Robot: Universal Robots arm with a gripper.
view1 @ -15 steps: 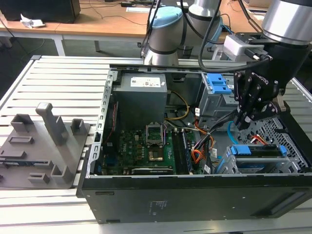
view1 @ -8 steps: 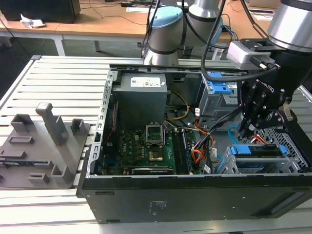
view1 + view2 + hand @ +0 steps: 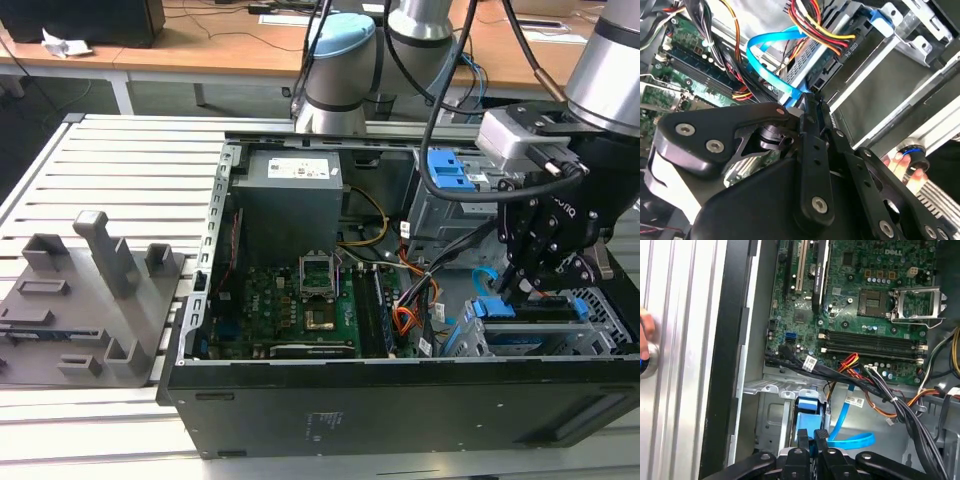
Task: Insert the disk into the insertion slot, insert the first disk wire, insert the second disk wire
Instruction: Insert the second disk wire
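- The arm is reached down into the open computer case (image 3: 400,400), toward the exterior view's right.
- The gripper (image 3: 517,285) is lowered over the disk (image 3: 540,335), which is seated in the insertion slot (image 3: 470,340).
- In the first wrist view, the fingers (image 3: 802,440) are closed on the blue end of the second disk wire (image 3: 852,441), looped beside the slot.

A light-blue second disk wire (image 3: 852,437) loops beside the green motherboard (image 3: 860,315); the disk (image 3: 530,335) wears a bright blue carrier (silver beneath), and the gripper (image 3: 812,440) is black.
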